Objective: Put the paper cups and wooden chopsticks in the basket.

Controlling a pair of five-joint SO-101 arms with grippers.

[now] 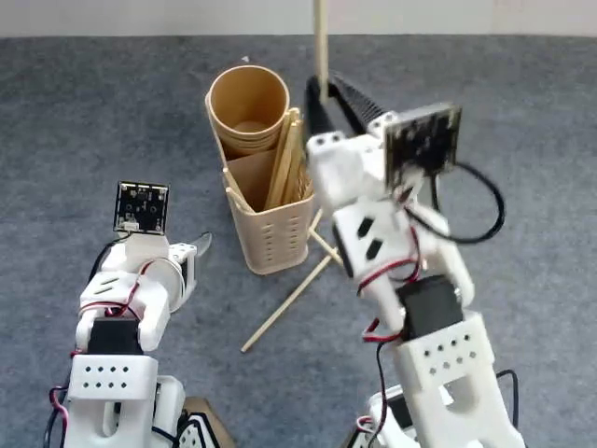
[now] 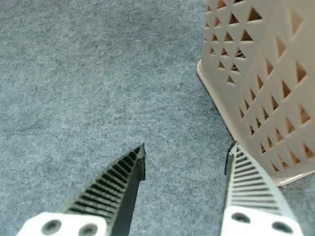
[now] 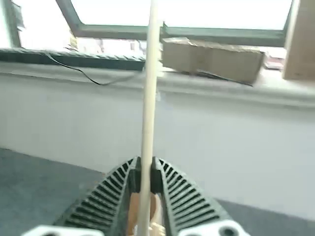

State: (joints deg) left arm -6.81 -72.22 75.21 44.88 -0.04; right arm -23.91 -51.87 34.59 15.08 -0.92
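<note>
Over the desk [image 1: 93, 112] in the high view, the basket [image 1: 272, 238] holds the paper cups [image 1: 248, 103] and several sticks [image 1: 284, 163]. The right hand [image 1: 326, 91] raised beside it grips an upright chopstick [image 1: 321, 42], and loose chopsticks [image 1: 289, 303] lie beside the basket. In the left wrist view, the left hand [image 2: 187, 155] hangs open near the basket's wall. In the right wrist view, the fingers pinch the chopstick. This looks like the drop-in step; next, centre it over the basket and release.

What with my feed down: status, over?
Right end effector shut on chopstick, upright by basket. Left end effector open, empty, beside basket. Loose chopsticks on table.
</note>
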